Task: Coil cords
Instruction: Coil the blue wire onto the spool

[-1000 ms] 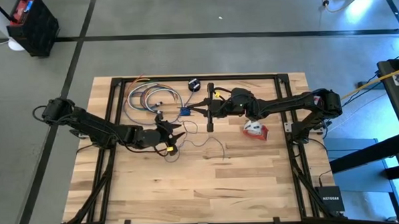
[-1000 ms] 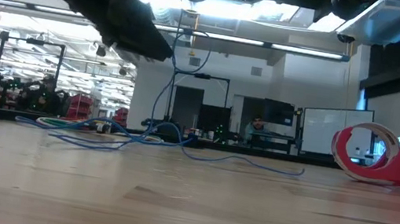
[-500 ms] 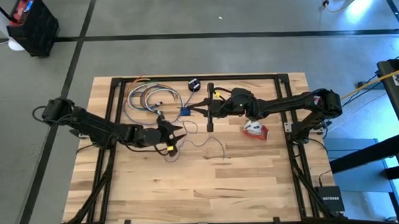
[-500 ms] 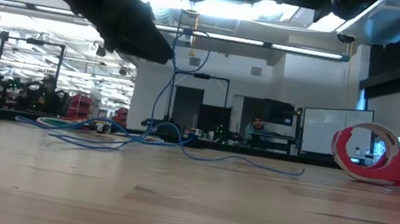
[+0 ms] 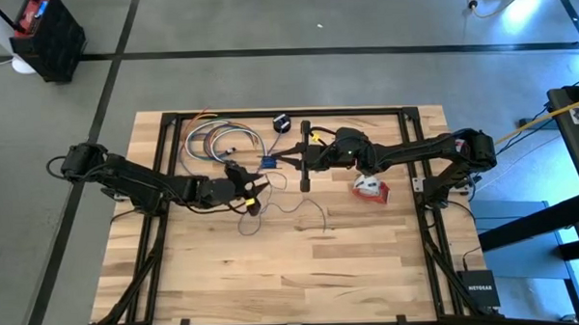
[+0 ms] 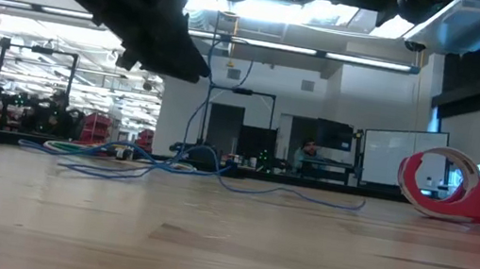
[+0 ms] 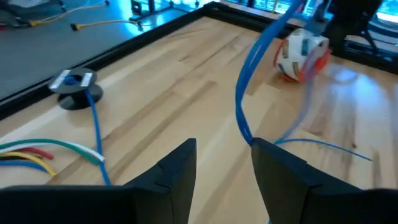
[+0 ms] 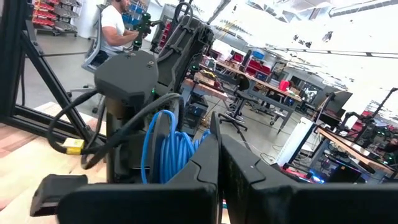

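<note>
Blue cord (image 7: 239, 106) is rising off the wooden table (image 5: 370, 266) behind the tip of the left gripper's right finger. Behind it, the right gripper (image 5: 277, 163), fingers together, is holding wound blue cord, while the black puck (image 7: 73, 90) is sitting near the table's far edge.

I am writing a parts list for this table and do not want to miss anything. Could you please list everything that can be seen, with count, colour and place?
table: one, light wood with black frame, under everything
blue cord: one, thin, lifted up from the table's middle
puck: one, black, far edge, on the blue cord's end
loose cords: several, green, white, yellow, red, far left part
red-and-white bundle: one, right of the middle
person: one, white shirt, in the room behind
left gripper: one, dark, open, above the middle
right gripper: one, dark, shut on the blue cord, behind the middle
</note>
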`<state>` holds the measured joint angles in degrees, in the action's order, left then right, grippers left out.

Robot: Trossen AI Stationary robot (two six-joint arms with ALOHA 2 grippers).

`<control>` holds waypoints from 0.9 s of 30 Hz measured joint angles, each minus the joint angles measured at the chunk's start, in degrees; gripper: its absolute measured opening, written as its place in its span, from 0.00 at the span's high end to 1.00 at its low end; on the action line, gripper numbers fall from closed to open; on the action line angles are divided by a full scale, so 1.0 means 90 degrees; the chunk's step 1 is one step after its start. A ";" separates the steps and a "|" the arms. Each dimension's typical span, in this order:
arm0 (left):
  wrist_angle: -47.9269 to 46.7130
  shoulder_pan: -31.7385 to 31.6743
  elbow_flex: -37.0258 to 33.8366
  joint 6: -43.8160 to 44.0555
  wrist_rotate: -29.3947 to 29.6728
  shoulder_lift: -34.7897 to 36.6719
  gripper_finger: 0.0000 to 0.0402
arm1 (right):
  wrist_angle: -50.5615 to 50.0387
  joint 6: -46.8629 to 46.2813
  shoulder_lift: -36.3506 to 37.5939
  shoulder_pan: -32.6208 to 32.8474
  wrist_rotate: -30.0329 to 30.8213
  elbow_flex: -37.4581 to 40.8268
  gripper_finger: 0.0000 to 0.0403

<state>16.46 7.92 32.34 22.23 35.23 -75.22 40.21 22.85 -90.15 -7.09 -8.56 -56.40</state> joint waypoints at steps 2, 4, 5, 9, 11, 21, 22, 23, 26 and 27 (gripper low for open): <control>0.0003 0.0009 0.0000 0.0016 -0.0140 0.0000 0.64 | 0.0002 0.0000 0.0000 0.0000 -0.0002 0.0000 0.98; 0.0014 0.0037 0.0000 -0.0003 -0.0281 0.0000 0.64 | 0.0002 -0.0002 0.0000 0.0000 -0.0002 0.0000 0.98; 0.0040 0.0036 -0.0001 -0.0011 -0.0296 0.0000 0.64 | 0.0005 -0.0002 0.0000 0.0000 -0.0002 0.0000 0.98; 0.0083 0.0032 0.0000 -0.0026 -0.0361 0.0000 0.64 | 0.0017 -0.0001 0.0000 0.0000 -0.0002 0.0000 0.98; 0.0092 0.0034 0.0000 -0.0097 -0.0604 0.0000 0.64 | 0.0017 -0.0002 0.0000 0.0000 -0.0002 0.0000 0.98; 0.0423 0.0044 0.0000 -0.0500 -0.1024 0.0002 0.64 | 0.0017 -0.0002 0.0000 -0.0002 -0.0002 0.0000 0.98; 0.0454 0.0044 0.0000 -0.0539 -0.1028 0.0002 0.64 | 0.0017 0.0000 0.0000 0.0000 -0.0002 0.0000 0.98; 0.0447 0.0040 0.0000 -0.0569 -0.1024 0.0002 0.64 | 0.0017 -0.0002 0.0000 0.0000 -0.0002 0.0000 0.98; 0.0438 0.0036 0.0000 -0.0643 -0.1018 0.0002 0.65 | 0.0017 -0.0001 0.0000 -0.0002 -0.0002 0.0000 0.98; 0.0443 0.0036 0.0000 -0.0650 -0.1018 0.0002 0.66 | 0.0017 -0.0002 0.0000 -0.0002 -0.0002 0.0000 0.98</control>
<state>20.45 8.25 32.34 16.38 26.06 -75.20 40.36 22.83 -90.15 -7.11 -8.58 -56.40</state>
